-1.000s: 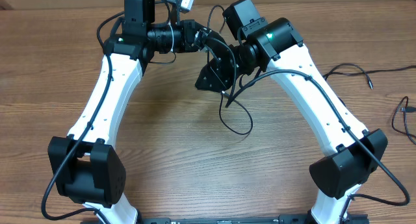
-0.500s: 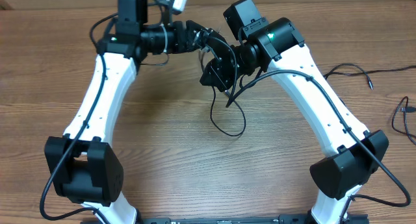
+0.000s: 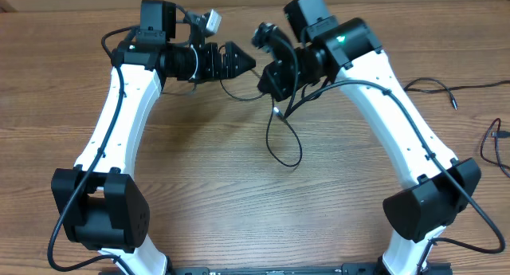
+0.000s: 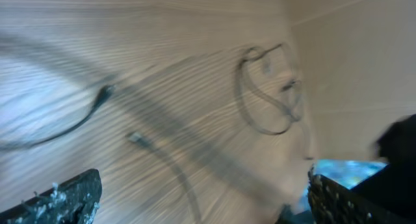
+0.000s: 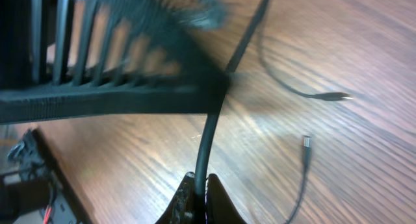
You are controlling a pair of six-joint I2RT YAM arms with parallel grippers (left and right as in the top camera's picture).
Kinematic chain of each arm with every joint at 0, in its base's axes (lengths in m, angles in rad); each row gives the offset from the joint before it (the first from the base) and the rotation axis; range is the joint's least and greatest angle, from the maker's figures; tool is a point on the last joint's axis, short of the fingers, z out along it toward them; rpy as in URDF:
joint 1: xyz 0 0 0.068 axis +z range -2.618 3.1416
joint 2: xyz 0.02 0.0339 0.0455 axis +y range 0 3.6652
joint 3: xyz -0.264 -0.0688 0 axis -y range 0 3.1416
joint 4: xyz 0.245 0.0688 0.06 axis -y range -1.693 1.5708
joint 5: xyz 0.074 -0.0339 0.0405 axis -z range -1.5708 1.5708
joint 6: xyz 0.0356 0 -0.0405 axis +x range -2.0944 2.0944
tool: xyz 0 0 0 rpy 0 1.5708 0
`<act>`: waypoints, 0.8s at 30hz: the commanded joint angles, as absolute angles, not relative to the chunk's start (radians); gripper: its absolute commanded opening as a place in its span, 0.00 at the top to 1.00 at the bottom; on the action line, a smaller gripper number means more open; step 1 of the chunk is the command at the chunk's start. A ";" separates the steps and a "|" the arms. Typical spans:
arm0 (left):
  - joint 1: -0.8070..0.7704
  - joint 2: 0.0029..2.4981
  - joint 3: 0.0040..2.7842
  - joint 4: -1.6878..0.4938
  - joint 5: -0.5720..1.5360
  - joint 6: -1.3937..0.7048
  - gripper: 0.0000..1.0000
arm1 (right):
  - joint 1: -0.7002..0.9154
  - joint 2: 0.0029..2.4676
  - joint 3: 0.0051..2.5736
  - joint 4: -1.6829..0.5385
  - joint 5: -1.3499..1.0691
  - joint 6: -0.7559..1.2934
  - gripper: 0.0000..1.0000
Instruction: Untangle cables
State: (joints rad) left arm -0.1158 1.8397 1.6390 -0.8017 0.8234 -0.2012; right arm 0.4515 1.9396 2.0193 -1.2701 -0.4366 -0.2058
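A thin black cable (image 5: 209, 139) runs up from between the fingers of my right gripper (image 5: 198, 198), which is shut on it. Overhead, the right gripper (image 3: 269, 82) is at the back centre, and the held cable hangs down to a loop (image 3: 285, 151) on the table. Just left of it, my left gripper (image 3: 243, 61) points right, open and empty. In the left wrist view its fingers (image 4: 65, 198) stand wide apart with nothing between them. That blurred view shows a cable loop (image 4: 266, 100) and a loose plug end (image 4: 136, 138) on the wood.
More black cables lie at the table's right edge (image 3: 434, 88), with another cable (image 3: 496, 143) nearer the corner. Two plug ends (image 5: 328, 96) (image 5: 305, 143) lie on the table by the right gripper. The left arm's blurred body (image 5: 117, 68) crosses the top of the right wrist view.
The left gripper has opened and drawn back to the left, away from the right gripper. The right gripper has shut on the cable and shifted up and slightly right; the loop stayed about where it was.
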 commanded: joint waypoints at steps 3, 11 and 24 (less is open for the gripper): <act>-0.117 1.843 1.658 -0.884 0.640 -0.053 0.00 | 0.363 1.934 2.022 -1.251 -0.404 -0.126 0.96; -0.133 1.843 1.658 -1.023 0.566 0.131 0.00 | 0.208 1.934 2.071 -1.184 -0.300 0.008 0.96; -0.260 1.844 1.658 -1.124 0.564 0.397 0.00 | 0.122 1.934 2.357 -0.845 0.208 0.027 0.96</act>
